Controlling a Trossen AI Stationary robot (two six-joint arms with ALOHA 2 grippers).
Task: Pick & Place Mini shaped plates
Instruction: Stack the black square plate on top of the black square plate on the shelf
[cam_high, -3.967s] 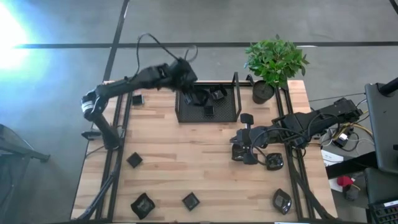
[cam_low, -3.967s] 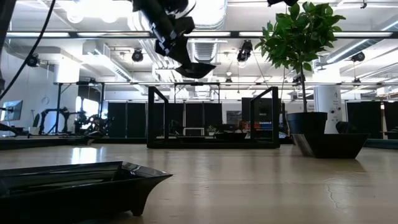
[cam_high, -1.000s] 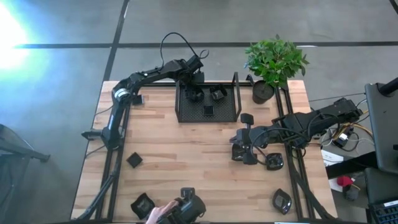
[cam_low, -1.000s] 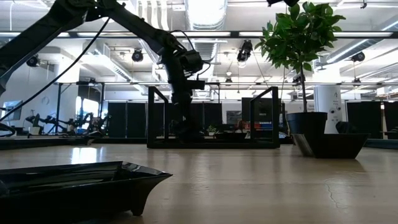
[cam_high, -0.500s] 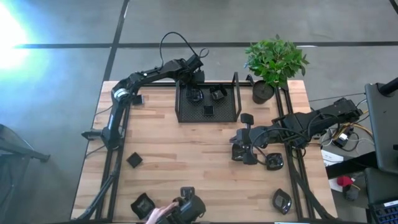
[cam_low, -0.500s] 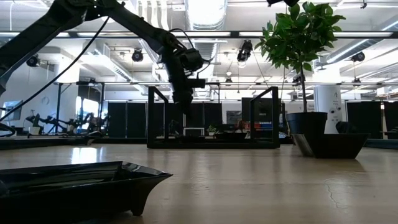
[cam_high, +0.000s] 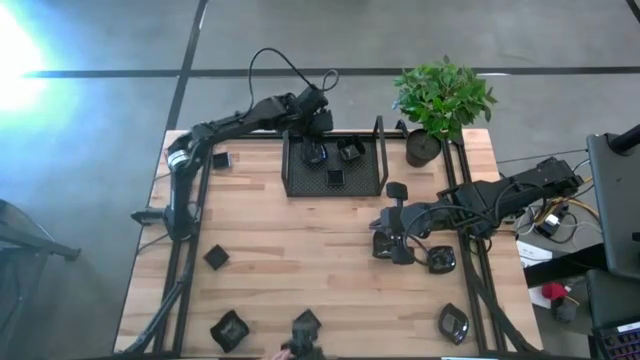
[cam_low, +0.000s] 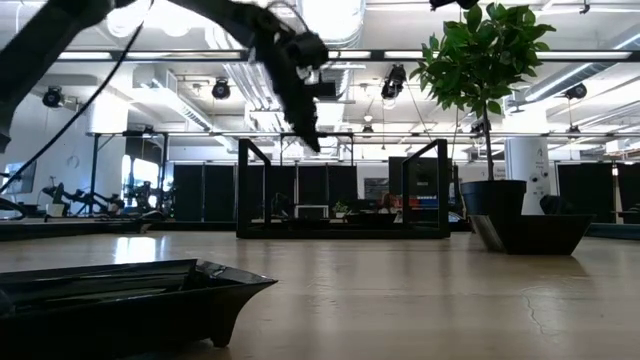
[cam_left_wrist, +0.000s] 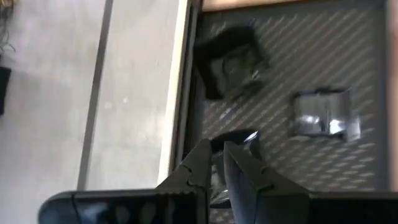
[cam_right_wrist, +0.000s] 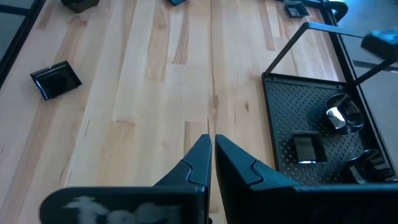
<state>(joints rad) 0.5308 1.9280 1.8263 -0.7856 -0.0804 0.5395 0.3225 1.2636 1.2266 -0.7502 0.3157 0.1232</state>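
We see the left gripper (cam_high: 316, 122) above the black mesh tray (cam_high: 372, 170), fingers nearly pressed together and holding nothing; three small glossy black plates (cam_high: 336, 178) lie inside. We judge a placement finished: next it must reach a plate on the wooden counter (cam_high: 300, 250), such as the square one (cam_high: 216, 257). The right gripper (cam_right_wrist: 212, 149) rests, pressed together.

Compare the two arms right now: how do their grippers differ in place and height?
The left gripper hangs above the back-left corner of the mesh tray, raised well off it in the low view; the right gripper sits higher over bare table in front of the tray, beside a small plate. The left arm reaches far across; the right arm is folded in. The left gripper is nearly shut, the right one is shut, and both hold nothing.
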